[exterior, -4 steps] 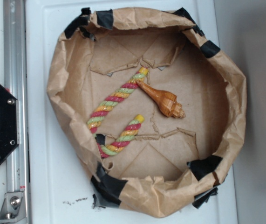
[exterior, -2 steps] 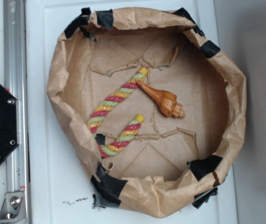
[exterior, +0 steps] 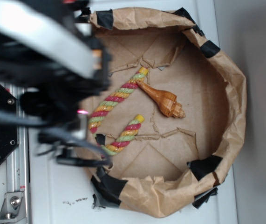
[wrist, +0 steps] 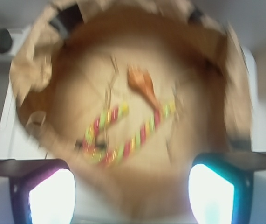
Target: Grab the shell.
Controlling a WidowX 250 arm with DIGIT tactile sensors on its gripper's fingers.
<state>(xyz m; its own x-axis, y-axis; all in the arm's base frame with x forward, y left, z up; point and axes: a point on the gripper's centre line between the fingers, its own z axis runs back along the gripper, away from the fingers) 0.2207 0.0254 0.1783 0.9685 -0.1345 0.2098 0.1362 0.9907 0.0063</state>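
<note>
The gripper is open, its two fingers spread wide with nothing between them, above the paper bowl. The shell lies mid-bowl, its tip touching the rope.

Shell beside rope, in bin

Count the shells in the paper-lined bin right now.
1. The shell lies near the middle of the paper-lined bin, its pointed tip against the upper end of the rope. The arm covers the bin's left edge, so something there could be hidden.
</note>
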